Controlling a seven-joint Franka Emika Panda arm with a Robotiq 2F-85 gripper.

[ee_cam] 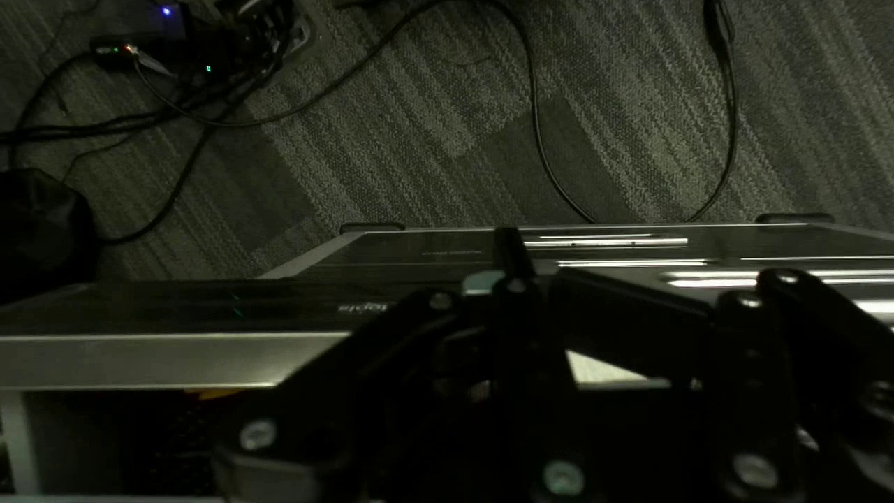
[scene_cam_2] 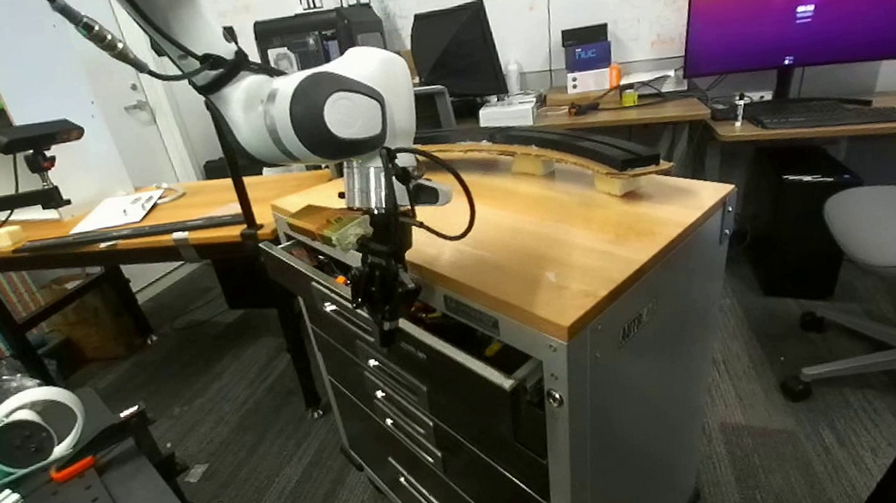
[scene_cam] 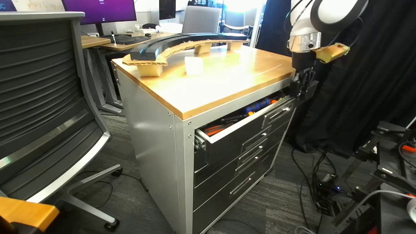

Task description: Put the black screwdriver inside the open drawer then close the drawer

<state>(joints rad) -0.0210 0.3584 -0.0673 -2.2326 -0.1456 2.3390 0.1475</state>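
gripper (scene_cam: 303, 92): pointing down at the front edge of the drawer (scene_cam: 227, 143); it is narrow; I cannot tell whether it is holding something, or touching.
drawer: topmost, pulled partly out.
black screwdriver: cannot be made out among the dark shapes; its place is unclear.
tools inside: blue tool (scene_cam: 257, 105), orange tool (scene_cam: 215, 130).
cabinet top (scene_cam: 234, 76): curved dark piece (scene_cam: 143, 53) on cardboard (scene_cam: 177, 50), raised on blocks (scene_cam: 150, 70).
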